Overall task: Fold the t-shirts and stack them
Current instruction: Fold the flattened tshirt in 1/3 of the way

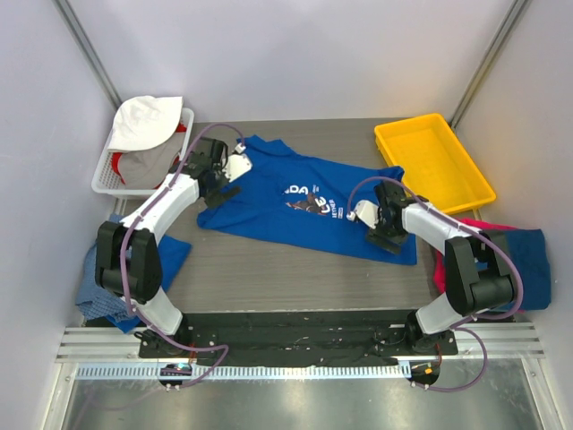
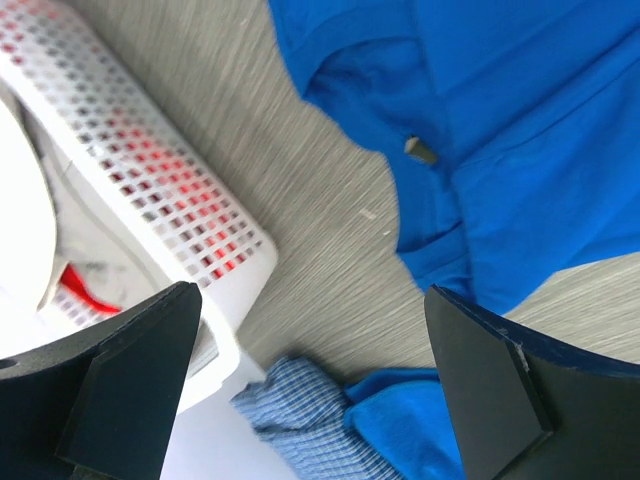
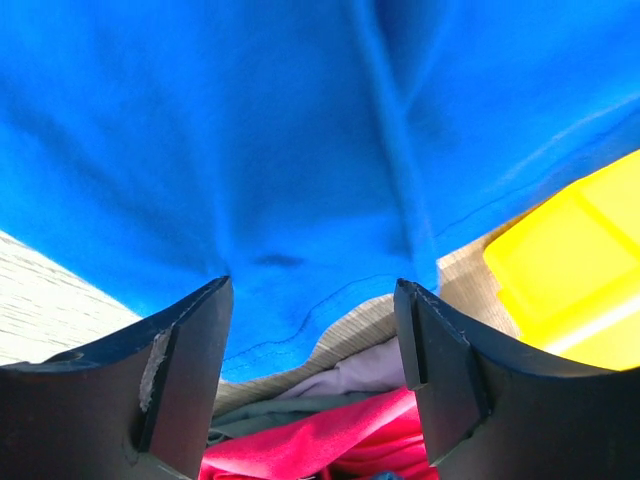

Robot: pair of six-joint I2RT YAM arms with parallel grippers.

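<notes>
The royal blue t-shirt [image 1: 295, 202] with a white-and-brown chest print lies spread flat across the middle of the table. My left gripper [image 1: 218, 190] is open and empty just above its left sleeve; the left wrist view shows that gripper [image 2: 308, 300] over bare table beside the sleeve [image 2: 470, 150]. My right gripper [image 1: 385, 235] is open and empty over the shirt's right hem; in the right wrist view that gripper [image 3: 312, 290] straddles the hem edge [image 3: 300, 250]. A magenta pink shirt [image 1: 488, 235] and a plain blue one [image 1: 533, 260] lie piled at the right.
A white basket [image 1: 107, 184] with white cloth stands at the back left. A yellow tray [image 1: 434, 161] stands at the back right. Blue and blue-checked cloth [image 1: 134, 269] lies at the left edge. The pink pile [image 3: 330, 440] lies close beyond the hem.
</notes>
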